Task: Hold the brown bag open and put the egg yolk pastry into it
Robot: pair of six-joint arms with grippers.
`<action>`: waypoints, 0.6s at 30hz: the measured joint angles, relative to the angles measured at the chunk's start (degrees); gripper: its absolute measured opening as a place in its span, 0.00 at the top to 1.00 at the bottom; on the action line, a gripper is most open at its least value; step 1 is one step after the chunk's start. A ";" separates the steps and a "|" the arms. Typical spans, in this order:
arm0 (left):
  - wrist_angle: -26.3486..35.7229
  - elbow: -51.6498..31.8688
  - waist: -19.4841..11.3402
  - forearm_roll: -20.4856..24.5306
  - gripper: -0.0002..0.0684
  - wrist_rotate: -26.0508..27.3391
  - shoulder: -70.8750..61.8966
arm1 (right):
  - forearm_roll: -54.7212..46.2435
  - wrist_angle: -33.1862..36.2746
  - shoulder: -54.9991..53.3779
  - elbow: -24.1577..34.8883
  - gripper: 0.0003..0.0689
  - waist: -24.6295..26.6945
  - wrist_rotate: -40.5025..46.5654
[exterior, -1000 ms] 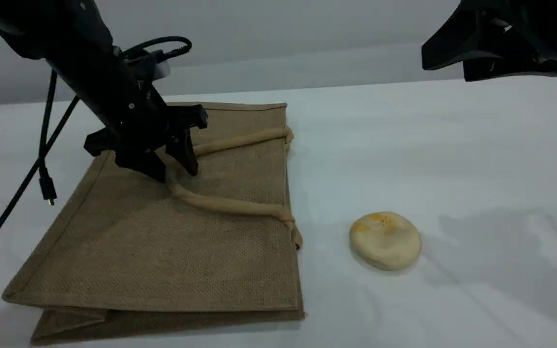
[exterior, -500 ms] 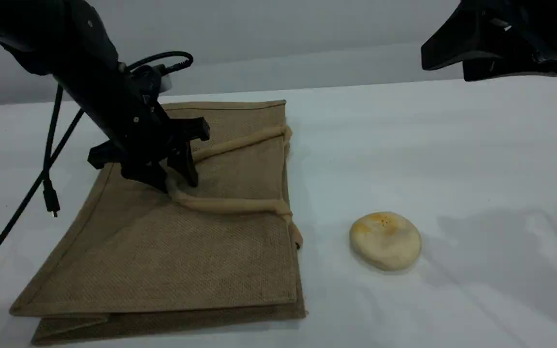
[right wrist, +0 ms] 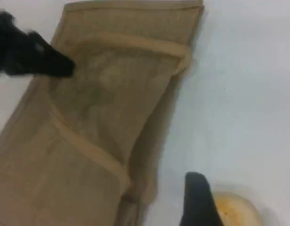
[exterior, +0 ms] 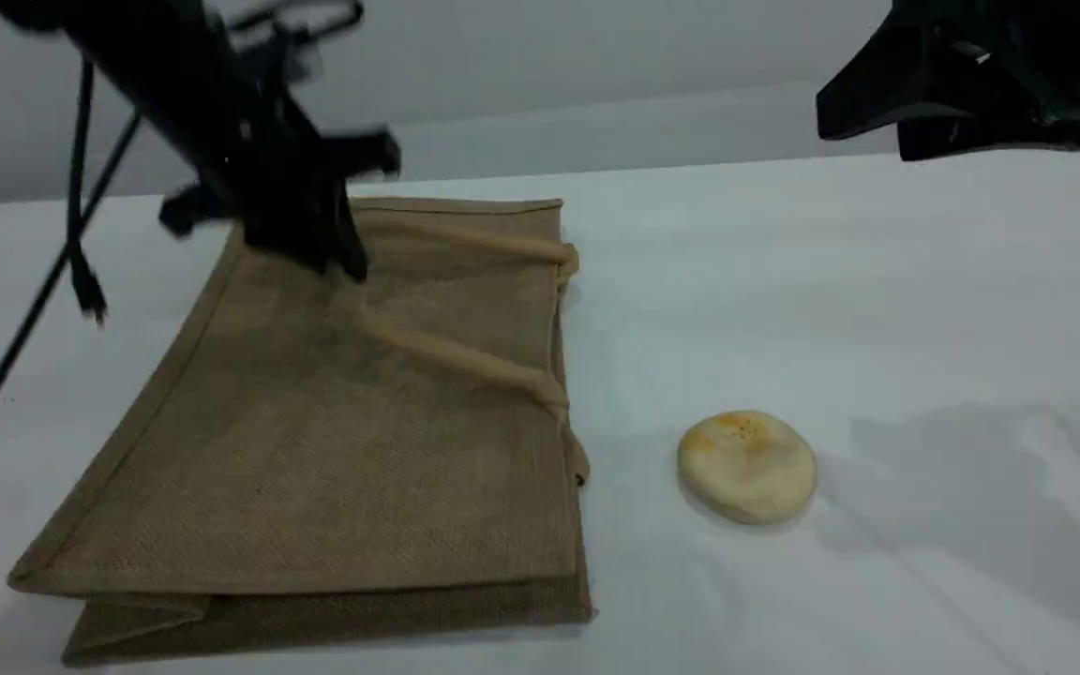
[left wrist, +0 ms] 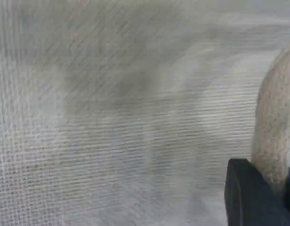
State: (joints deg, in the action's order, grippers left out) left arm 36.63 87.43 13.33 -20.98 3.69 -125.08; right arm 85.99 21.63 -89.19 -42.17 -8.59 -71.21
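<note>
1. The left gripper (exterior: 338,258) was clamped tight on the bend of the bag's upper handle (left wrist: 274,136). In its own camera the pale rope ran straight down into the dark fingertip, with woven cloth filling the rest of the picture.
2. The brown bag (exterior: 334,450) lay flat on the white table (exterior: 877,281), mouth edge toward the pastry. Its two handle ends (exterior: 465,361) stretched taut from that edge up to the gripper.
3. The pastry (exterior: 747,466) sat on the table just beyond the bag's mouth edge, apart from it, on the right arm's side.
4. The right gripper (exterior: 952,103) hung high at the far right with its jaws wide and nothing in them. Its camera looked down with the pastry (right wrist: 241,212) just under a fingertip, so I reckoned it the nearer arm for the pick.
5. The pastry was round, flat and cream-coloured, with a browned yellow patch on top. It looked soft enough to dent.
</note>
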 joint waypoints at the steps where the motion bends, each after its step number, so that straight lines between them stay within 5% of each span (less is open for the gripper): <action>1: 1.68 1.19 0.00 0.05 0.88 0.57 0.83 | 0.00 -0.77 -0.83 0.00 0.44 0.00 0.00; 10: 13.01 8.77 0.00 0.19 0.88 0.69 4.27 | 0.35 -2.11 -13.18 0.00 0.44 0.00 -0.36; 18: 15.75 9.82 0.00 0.14 0.88 0.93 4.27 | 10.88 1.35 -25.00 -0.26 0.44 0.00 -12.24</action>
State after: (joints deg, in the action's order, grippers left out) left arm 52.38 97.26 13.33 -20.84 4.62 -120.81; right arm 96.87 22.98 -114.19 -42.43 -8.59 -83.45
